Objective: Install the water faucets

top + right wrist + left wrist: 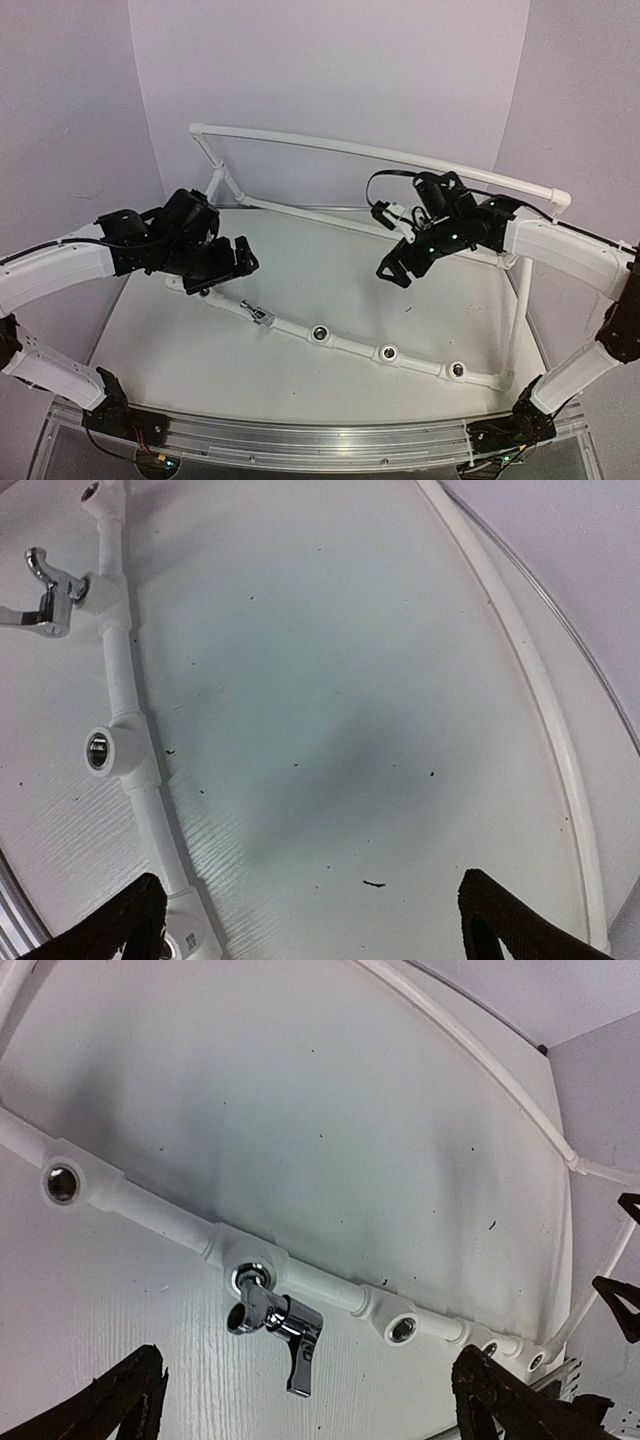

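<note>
One silvery faucet [260, 315] stands in a socket of the white pipe frame's near rail [350, 345]. It also shows in the left wrist view [275, 1322] and the right wrist view [45, 595]. Three sockets to its right [320, 334] are bare, and one to its left [62, 1182]. My left gripper [240, 262] is open and empty, above and behind the faucet. My right gripper [395, 268] is open and empty, raised over the table's middle right. No other faucet is in view.
The white pipe frame has a raised back rail [380, 152] and upright posts at the right [520, 300]. The table surface [330, 280] is white. The metal edge rail [300, 440] runs along the front.
</note>
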Robot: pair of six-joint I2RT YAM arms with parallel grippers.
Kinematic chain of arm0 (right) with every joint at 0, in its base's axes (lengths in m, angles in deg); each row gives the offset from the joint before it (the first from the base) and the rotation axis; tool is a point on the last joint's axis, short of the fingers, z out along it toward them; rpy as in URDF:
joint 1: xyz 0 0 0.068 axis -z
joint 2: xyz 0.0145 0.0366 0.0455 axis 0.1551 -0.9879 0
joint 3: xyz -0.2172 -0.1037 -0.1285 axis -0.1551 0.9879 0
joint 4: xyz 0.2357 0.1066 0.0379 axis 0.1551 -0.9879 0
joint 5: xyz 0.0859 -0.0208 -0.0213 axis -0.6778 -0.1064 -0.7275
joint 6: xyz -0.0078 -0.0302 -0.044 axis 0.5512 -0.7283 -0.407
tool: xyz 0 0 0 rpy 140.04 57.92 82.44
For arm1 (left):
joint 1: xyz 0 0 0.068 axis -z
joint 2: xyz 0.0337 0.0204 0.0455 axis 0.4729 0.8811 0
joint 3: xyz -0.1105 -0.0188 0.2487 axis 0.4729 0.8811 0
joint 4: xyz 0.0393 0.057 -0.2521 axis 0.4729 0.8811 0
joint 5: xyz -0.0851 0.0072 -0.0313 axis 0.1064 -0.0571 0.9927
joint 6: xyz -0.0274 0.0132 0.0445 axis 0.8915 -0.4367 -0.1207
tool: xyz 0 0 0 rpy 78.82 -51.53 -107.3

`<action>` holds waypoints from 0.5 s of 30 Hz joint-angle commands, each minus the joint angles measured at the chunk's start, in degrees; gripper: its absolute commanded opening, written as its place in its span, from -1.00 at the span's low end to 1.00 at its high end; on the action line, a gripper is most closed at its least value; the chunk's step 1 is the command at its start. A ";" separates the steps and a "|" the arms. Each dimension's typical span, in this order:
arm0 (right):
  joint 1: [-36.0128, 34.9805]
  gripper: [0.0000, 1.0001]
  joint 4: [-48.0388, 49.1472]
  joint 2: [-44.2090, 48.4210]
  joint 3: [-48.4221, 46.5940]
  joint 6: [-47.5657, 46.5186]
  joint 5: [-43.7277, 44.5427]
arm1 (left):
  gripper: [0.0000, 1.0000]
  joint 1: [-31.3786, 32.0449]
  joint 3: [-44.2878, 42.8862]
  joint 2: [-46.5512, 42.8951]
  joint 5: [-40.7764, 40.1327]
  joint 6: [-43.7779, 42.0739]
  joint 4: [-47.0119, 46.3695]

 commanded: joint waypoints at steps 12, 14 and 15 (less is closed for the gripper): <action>18.12 0.96 1.06 15.64 13.02 5.33 -1.23 | 0.99 -21.52 -3.60 11.93 15.85 -20.86 -6.96; 18.23 0.96 1.06 16.67 14.58 5.25 -0.19 | 0.99 -21.82 -3.44 13.54 16.67 -21.21 -8.54; 18.29 0.97 1.10 16.96 15.17 5.15 0.17 | 0.99 -21.92 -3.43 14.07 16.70 -21.34 -8.91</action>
